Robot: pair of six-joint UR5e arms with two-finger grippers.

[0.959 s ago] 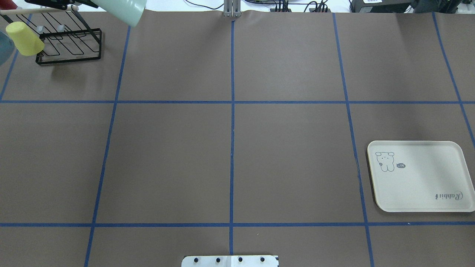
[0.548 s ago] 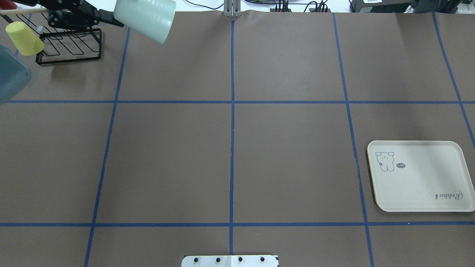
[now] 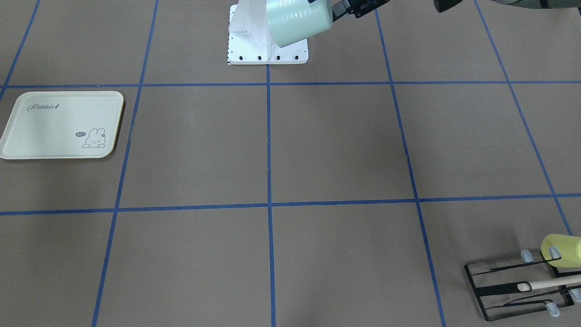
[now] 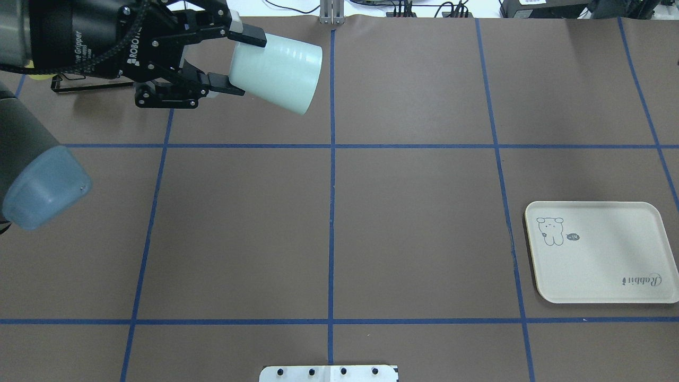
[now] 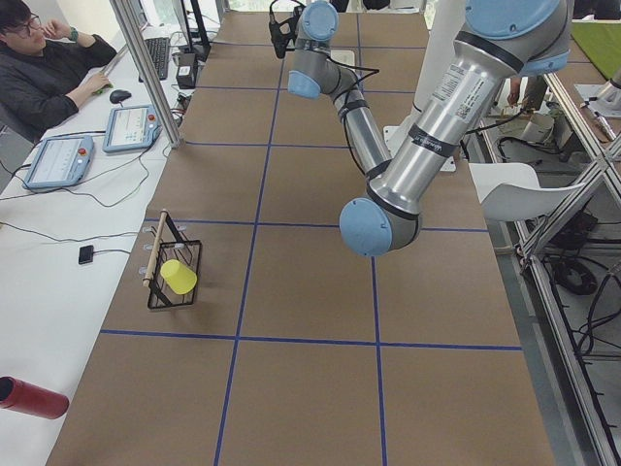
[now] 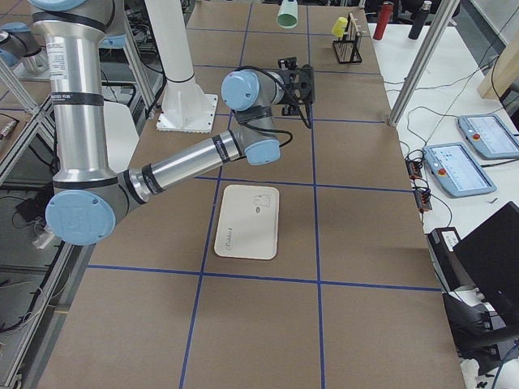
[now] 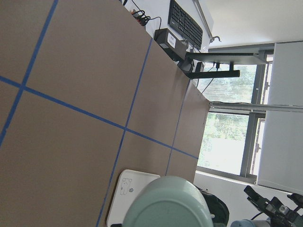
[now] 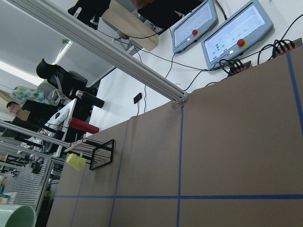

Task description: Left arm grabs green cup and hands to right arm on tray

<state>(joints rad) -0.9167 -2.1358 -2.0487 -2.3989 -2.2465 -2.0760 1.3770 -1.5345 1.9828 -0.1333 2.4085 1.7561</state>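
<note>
— Well, the green cup [image 4: 276, 71]?
— Airborne beyond the tray [image 4: 599, 297], well apart, leftward. Long axis near level, mouth trayward. Left gripper [image 4: 240, 62] clamps its base; right gripper [image 6: 302, 81]: grip state indeterminable.
— Views?
— Overhead mostly hides the yellow cup [image 3: 560, 250]; front shows it.

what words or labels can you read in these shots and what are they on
"Rabbit": script on the flat cream rectangular tray.
"hi": tiny speech bubble by that tray's bunny drawing, barely legible.
"ROBOT": white letters on the black left tool gripping the pale mint-green cup; rest hidden.
"ive Gripper": that tool's black body, start cut off.
Grey pendant screens: too small to read.
</note>
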